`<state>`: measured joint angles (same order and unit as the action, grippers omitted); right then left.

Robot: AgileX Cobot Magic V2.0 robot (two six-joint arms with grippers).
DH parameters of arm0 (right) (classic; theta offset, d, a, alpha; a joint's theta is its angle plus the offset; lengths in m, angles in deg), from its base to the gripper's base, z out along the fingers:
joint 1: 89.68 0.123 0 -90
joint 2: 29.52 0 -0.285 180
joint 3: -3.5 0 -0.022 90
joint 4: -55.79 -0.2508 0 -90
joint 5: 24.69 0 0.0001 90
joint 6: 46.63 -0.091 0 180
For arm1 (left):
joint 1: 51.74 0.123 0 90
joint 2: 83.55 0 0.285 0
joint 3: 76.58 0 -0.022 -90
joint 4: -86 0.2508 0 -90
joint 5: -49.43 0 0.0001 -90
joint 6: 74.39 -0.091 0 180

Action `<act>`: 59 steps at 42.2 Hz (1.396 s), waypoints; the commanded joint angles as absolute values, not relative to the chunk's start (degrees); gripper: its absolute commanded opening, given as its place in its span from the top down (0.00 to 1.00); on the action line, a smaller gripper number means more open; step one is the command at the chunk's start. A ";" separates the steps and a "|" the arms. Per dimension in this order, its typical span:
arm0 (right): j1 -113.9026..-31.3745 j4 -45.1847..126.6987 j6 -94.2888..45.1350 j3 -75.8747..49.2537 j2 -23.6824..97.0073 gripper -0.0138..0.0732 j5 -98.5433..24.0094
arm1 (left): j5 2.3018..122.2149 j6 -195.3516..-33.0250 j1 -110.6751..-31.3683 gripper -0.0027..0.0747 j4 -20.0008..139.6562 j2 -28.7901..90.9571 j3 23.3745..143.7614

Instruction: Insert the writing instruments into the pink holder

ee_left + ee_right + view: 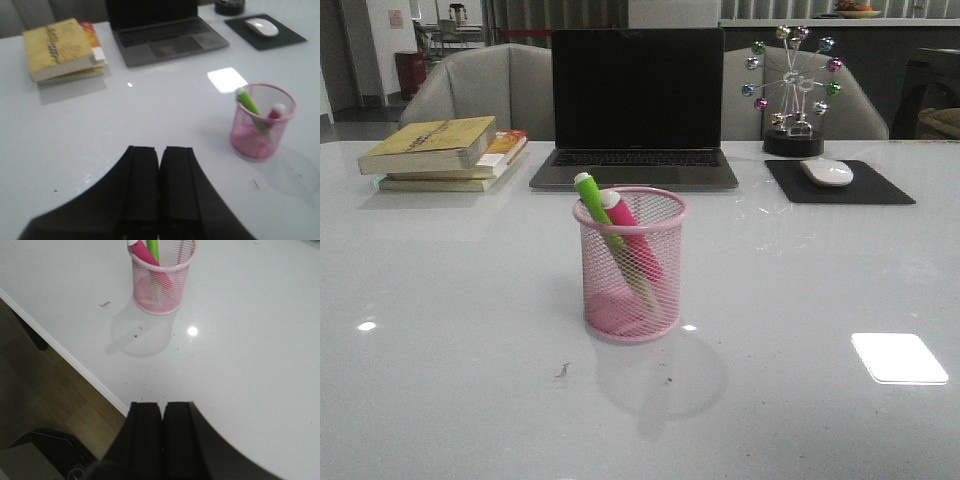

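Note:
The pink holder (630, 265) stands upright in the middle of the white table, also seen in the left wrist view (262, 121) and the right wrist view (163, 276). Inside it lean the lime green pen (595, 210) and the magenta pen (632, 232), their white ends sticking out over the rim. Both pens show again in the wrist views (248, 102) (274, 112) (153, 247) (145, 254). My left gripper (160, 150) is shut and empty, well short of the holder. My right gripper (162, 406) is shut and empty near the table's front edge. Neither gripper shows in the front view.
A laptop (636, 110) stands at the back centre. A stack of books (445, 152) lies back left. A mouse (827, 172) on a black pad (840, 183) and a ball ornament (792, 92) are back right. The table's front edge (75, 362) drops to wooden floor.

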<state>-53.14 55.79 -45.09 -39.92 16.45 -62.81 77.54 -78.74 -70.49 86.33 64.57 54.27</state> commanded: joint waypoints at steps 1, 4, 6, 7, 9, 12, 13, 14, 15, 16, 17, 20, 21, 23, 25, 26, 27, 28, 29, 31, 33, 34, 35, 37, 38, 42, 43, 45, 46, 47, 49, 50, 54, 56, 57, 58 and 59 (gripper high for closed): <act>-53.48 56.79 -45.16 -38.40 16.33 0.78 -59.11 | 65.92 -79.39 -65.77 0.85 85.11 70.13 49.84; -53.48 56.79 -45.16 -38.40 16.33 0.78 -59.11 | 62.08 -79.39 -62.51 0.85 85.11 74.33 45.39; -53.48 56.79 -45.16 -38.40 16.33 0.78 -59.11 | 59.54 -79.39 -60.34 0.85 85.01 77.25 42.38; -53.48 56.79 -45.16 -38.40 16.33 0.78 -59.11 | 58.60 -79.39 -59.42 0.85 84.89 78.45 41.17; -53.48 56.79 -45.16 -38.40 16.33 0.78 -59.11 | 56.44 -79.39 -57.39 0.85 84.24 81.05 38.53; -53.48 56.79 -45.16 -38.40 16.33 0.78 -59.11 | 53.86 -79.39 -55.26 0.85 83.03 84.04 35.35; -53.48 56.79 -45.16 -38.40 16.33 0.78 -59.11 | 53.15 -79.39 -54.69 0.85 82.76 84.80 34.51; -53.48 56.79 -45.16 -38.40 16.33 0.78 -59.11 | 52.36 -79.39 -54.44 0.85 82.78 85.71 33.48; -53.48 56.79 -45.16 -38.40 16.33 0.78 -59.11 | 51.86 -79.39 -54.17 0.85 82.78 86.32 32.78; -53.48 56.79 -45.16 -38.40 16.33 0.78 -59.11 | 51.43 -79.39 -54.06 0.85 82.78 86.86 32.14; -53.48 56.79 -45.16 -38.40 16.33 0.78 -59.11 | 50.83 -79.39 -54.06 0.85 82.78 87.49 31.32; -53.48 56.79 -45.16 -38.40 16.33 0.78 -59.11 | 48.90 -79.39 -54.06 0.85 82.78 88.89 29.15; -53.48 56.79 -45.16 -38.40 16.33 0.78 -59.11 | 48.18 -79.39 -54.06 0.85 82.75 89.12 28.76; -53.48 56.79 -45.16 -38.40 16.33 0.78 -59.11 | 46.30 -79.39 -54.06 0.85 82.64 89.94 27.24; -53.48 56.79 -45.16 -38.40 16.33 0.78 -59.11 | 44.35 -79.39 -54.06 0.85 82.64 90.00 26.23; -53.48 56.79 -45.16 -38.40 16.33 0.78 -59.11 | 42.93 -79.39 -54.06 0.85 82.64 90.00 25.65; -53.48 56.79 -45.16 -38.40 16.33 0.78 -59.17 | 42.98 -79.39 -54.06 0.85 82.64 90.00 25.64; -53.48 56.79 -45.16 -38.40 16.33 0.78 -59.17 | 43.49 -79.39 -54.06 0.85 82.64 90.00 25.76; -53.48 56.79 -45.16 -38.40 16.33 0.78 -59.17 | 43.18 -79.39 -54.19 0.85 82.64 90.00 25.76; -53.48 56.79 -45.16 -38.40 16.33 0.78 -59.17 | 43.05 -79.39 -54.42 0.85 82.64 90.00 25.76; -53.48 56.79 -45.16 -38.40 16.33 0.78 -59.17 | 42.96 -79.39 -54.79 0.85 82.64 90.00 25.76; -53.48 56.79 -45.16 -38.40 16.33 0.78 -59.17 | 42.96 -79.39 -54.90 0.85 82.64 90.00 25.76; -53.48 56.79 -45.16 -38.40 16.33 0.78 -59.23 | 43.09 -79.39 -55.03 0.85 82.64 90.00 25.76; -53.48 56.79 -45.16 -38.40 16.33 0.78 -59.23 | 43.26 -79.39 -55.44 0.85 82.64 90.00 25.76; -53.48 56.79 -45.16 -38.40 16.33 0.78 -59.23 | 43.26 -79.39 -55.59 0.85 82.64 90.00 25.76; -53.48 56.79 -45.16 -38.40 16.33 0.78 -59.23 | 43.26 -79.39 -55.96 0.85 82.64 89.89 25.76; -53.48 56.79 -45.16 -38.40 16.33 0.78 -59.23 | 43.26 -79.39 -55.96 0.85 82.64 89.89 25.76; -53.48 56.79 -45.16 -38.40 16.33 0.78 -59.23 | 43.26 -79.39 -55.96 0.85 82.64 89.89 25.76; -53.48 56.79 -45.16 -38.40 16.33 0.78 -59.23 | 43.26 -79.39 -55.96 0.85 82.64 89.89 25.76; -53.48 56.79 -45.16 -38.40 16.33 0.78 -59.23 | 43.26 -79.39 -55.96 0.85 82.64 89.89 25.76; -53.48 56.79 -45.16 -38.40 16.33 0.78 -59.23 | 43.26 -79.39 -55.96 0.85 82.64 89.89 25.76; -53.48 56.79 -45.16 -38.40 16.33 0.78 -59.23 | 43.26 -79.39 -55.96 0.85 82.64 89.89 25.76; -53.48 56.79 -45.16 -38.40 16.33 0.78 -59.23 | 43.26 -79.39 -55.96 0.85 82.64 89.89 25.76; -53.48 56.79 -45.16 -38.40 16.33 0.78 -59.23 | 43.26 -79.39 -55.96 0.85 82.64 89.89 25.76; -53.48 56.79 -45.16 -38.40 16.33 0.78 -59.23 | 43.26 -79.39 -55.96 0.85 82.64 89.89 25.76; -53.48 56.79 -45.16 -38.40 16.33 0.78 -59.23 | 43.26 -79.39 -55.96 0.85 82.64 89.89 25.76; -53.48 56.79 -45.16 -38.40 16.33 0.78 -59.23 | 43.26 -79.39 -55.96 0.85 82.64 89.89 25.76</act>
<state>-53.14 55.79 -45.20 -39.92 16.45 -62.91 48.15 -79.35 -55.58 83.10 88.92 25.67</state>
